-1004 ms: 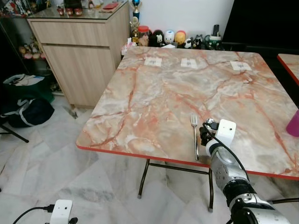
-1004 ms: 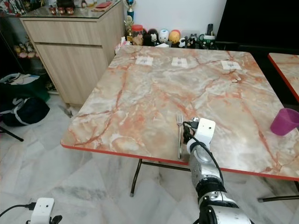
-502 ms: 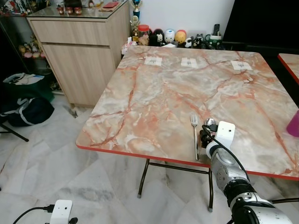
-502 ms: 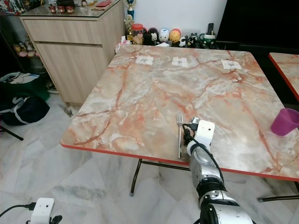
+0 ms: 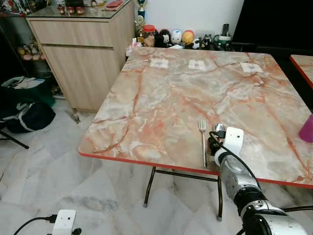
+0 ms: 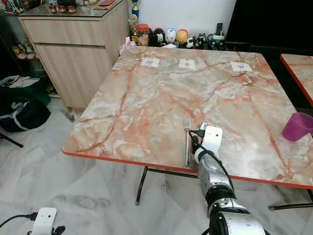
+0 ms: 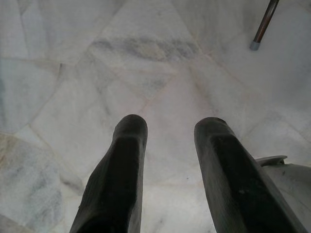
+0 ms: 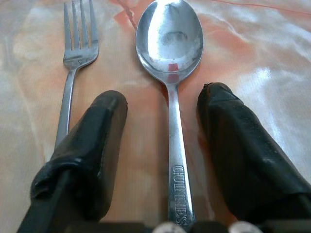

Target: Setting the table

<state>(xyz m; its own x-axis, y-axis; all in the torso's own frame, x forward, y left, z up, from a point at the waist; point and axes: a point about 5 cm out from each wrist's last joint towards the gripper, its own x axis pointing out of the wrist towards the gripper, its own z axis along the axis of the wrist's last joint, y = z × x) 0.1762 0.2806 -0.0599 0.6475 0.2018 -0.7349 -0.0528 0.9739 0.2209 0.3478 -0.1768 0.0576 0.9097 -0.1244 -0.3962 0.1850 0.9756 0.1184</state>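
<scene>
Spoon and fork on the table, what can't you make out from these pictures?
- Spoon: right wrist view's edge cuts off the handle's end; in the left eye view the right hand covers all but the bowl.
- Fork: wrist view, one finger hides the handle.
- Purple cup: left eye view, cut by the frame edge.

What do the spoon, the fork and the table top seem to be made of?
Spoon: polished metal, probably stainless steel; its bowl mirrors its surroundings and the handle carries stamped letters.
Fork: the same silvery metal, a little duller.
Table top: looks like glossy cream-beige marble with orange-red veins, but the thin red edge suggests a printed laminate; I cannot be sure.
</scene>
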